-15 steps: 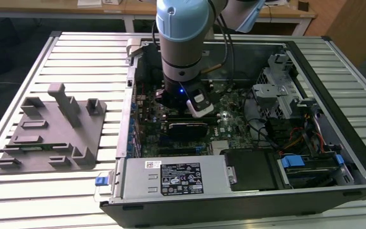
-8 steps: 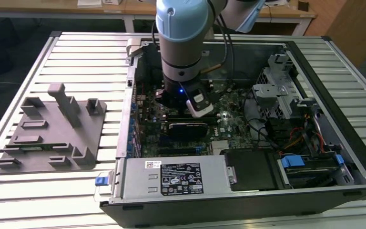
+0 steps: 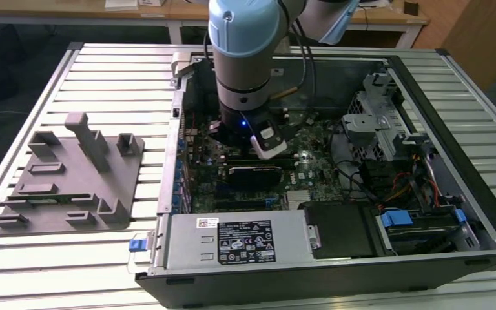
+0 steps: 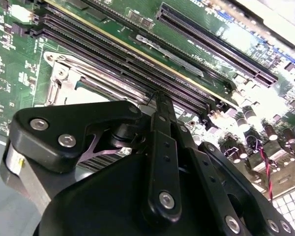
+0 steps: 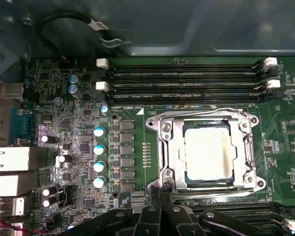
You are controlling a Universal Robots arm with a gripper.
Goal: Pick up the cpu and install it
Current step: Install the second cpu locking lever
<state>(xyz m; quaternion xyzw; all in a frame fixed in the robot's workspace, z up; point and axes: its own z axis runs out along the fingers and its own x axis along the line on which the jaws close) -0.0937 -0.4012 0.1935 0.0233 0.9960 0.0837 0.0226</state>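
Observation:
The cpu (image 5: 209, 152), a flat square chip with a silvery top, lies inside the metal socket frame (image 5: 164, 147) on the green motherboard in the first wrist view. My gripper (image 5: 160, 189) is shut with nothing between its black fingertips, and they sit at the near corner of the socket frame, just beside the cpu. In the second wrist view the gripper's black linkage (image 4: 160, 147) hangs low over the socket frame (image 4: 61, 81). In the exterior view the arm's wrist (image 3: 248, 129) reaches down into the open computer case over the motherboard.
Rows of memory slots (image 5: 187, 78) run along both sides of the socket. A grey power supply box with a white label (image 3: 235, 240) sits at the case's front, with drive cages and cables (image 3: 386, 135) on the exterior view's right. A grey fixture (image 3: 72, 177) lies on the slatted table.

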